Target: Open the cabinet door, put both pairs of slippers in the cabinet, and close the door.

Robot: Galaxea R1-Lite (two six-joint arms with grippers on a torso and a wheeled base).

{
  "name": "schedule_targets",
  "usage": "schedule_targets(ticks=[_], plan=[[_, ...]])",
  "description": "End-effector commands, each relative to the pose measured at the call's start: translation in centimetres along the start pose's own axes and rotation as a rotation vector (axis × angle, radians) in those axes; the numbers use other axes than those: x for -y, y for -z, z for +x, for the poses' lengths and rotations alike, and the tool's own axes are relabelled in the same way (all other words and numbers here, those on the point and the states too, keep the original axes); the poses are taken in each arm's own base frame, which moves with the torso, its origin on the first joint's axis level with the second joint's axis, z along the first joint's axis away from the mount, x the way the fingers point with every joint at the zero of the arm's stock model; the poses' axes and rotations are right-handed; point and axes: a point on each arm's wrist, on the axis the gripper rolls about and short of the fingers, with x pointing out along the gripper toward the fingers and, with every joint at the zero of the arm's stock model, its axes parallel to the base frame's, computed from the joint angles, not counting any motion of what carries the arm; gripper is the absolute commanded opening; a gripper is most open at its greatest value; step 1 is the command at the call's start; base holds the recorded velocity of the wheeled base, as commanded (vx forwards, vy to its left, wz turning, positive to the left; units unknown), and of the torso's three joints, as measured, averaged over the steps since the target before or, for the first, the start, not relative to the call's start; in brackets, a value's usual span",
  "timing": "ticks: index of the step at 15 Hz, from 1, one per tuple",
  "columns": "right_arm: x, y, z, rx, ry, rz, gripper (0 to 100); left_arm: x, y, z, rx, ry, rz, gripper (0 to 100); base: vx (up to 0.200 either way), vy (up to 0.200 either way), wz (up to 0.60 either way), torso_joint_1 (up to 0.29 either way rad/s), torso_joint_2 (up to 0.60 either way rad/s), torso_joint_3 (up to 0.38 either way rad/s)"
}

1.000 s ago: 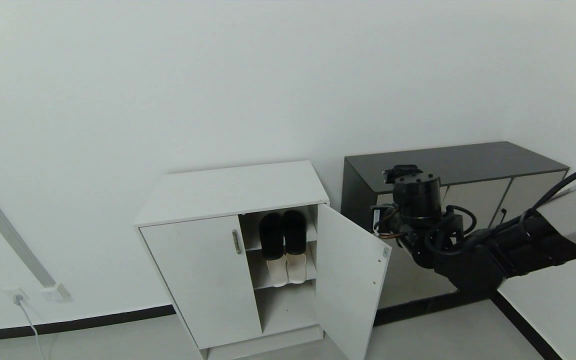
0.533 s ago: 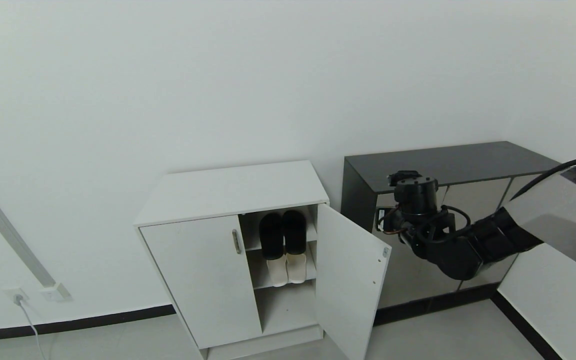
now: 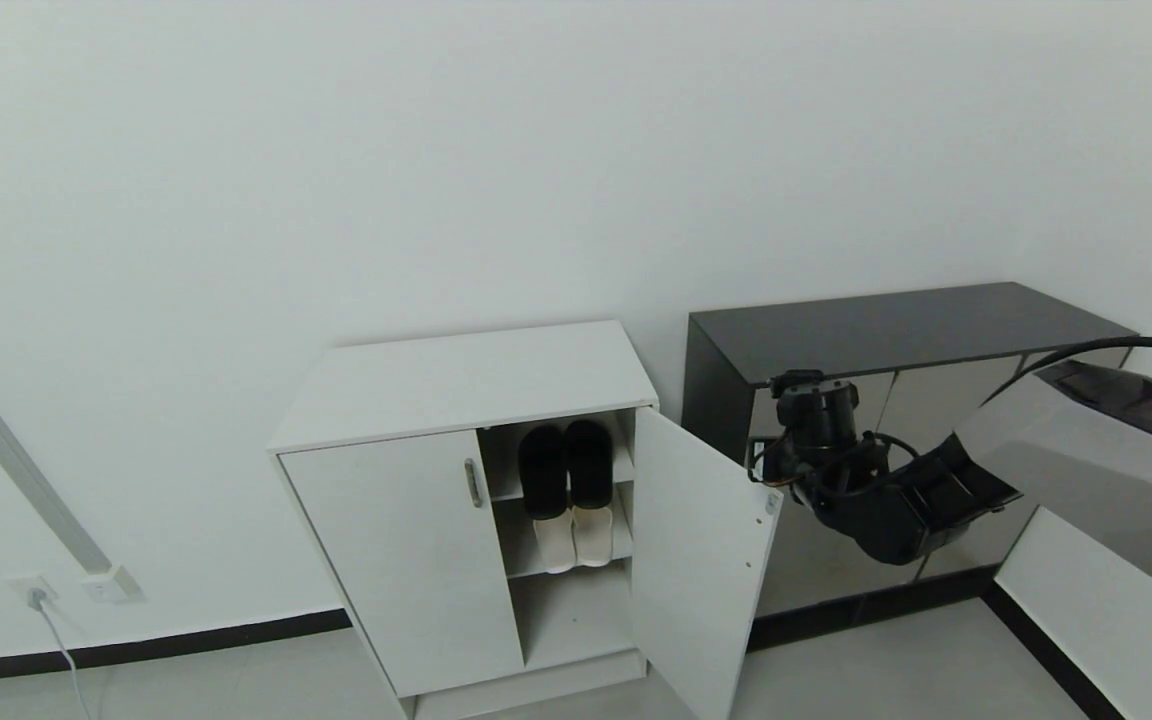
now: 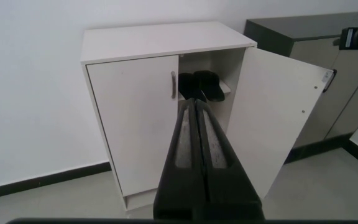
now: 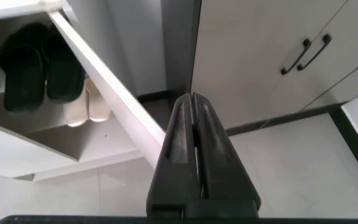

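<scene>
cabinet [image 3: 466, 385]: white, against the wall; left door [image 3: 406, 560] shut, right door [image 3: 701, 560] swung wide open.
black slippers [image 3: 566, 465]: side by side on the upper shelf, in the open half.
white slippers [image 3: 574, 538]: side by side on the shelf just below the black pair; bottom shelf bare.
right gripper [image 5: 192, 99]: fingers pressed together, holding nothing. It sits on the outer side of the open door near its free edge, between the door and the dark sideboard [image 3: 896, 325]. Can't tell if it touches the panel.
why there: likely set to push. Closed fingers make one blunt tip, and the outer face is the side to press to swing the door shut.
left gripper [image 4: 195, 102]: fingers pressed together, empty, held well back from the cabinet front and aimed at the open half. Looks parked.
stage: both pairs look stowed, so only closing the door is left.
next move needs: a push near the free edge, following the door's arc.
risk: the tip may slide off the smooth panel; slippers look clear of the door line.
</scene>
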Motion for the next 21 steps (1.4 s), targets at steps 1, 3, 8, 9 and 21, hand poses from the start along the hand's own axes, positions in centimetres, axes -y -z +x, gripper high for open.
schedule_targets(ticks=[1, 3, 8, 9, 21], plan=[[-0.1, 1.2, 0.8, -0.025, 0.006, -0.010, 0, 0.0, 0.0, 0.0, -0.001, 0.001, 0.000, 0, 0.000, 0.000, 0.00, 0.000, 0.00, 0.000], [-0.2, 1.6, 1.2, -0.031, 0.009, -0.011, 0, 0.0, 0.0, 0.0, -0.001, -0.001, 0.000, 0, 0.000, 0.000, 0.00, 0.000, 0.00, 0.000], [-0.2, 3.2, 2.0, -0.063, 0.015, -0.023, 0, 0.0, 0.0, 0.0, -0.001, 0.001, 0.000, 0, 0.000, 0.000, 0.00, 0.000, 0.00, 0.000], [-0.2, 3.4, 2.1, -0.067, 0.016, -0.025, 0, 0.0, 0.0, 0.0, -0.001, -0.001, 0.000, 0, 0.000, 0.000, 0.00, 0.000, 0.00, 0.000], [-3.5, 4.2, -2.0, -0.096, -0.078, -0.027, 0, 0.0, 0.0, 0.0, -0.001, 0.001, 0.000, 0, 0.000, 0.000, 0.00, 0.000, 0.00, 0.000]])
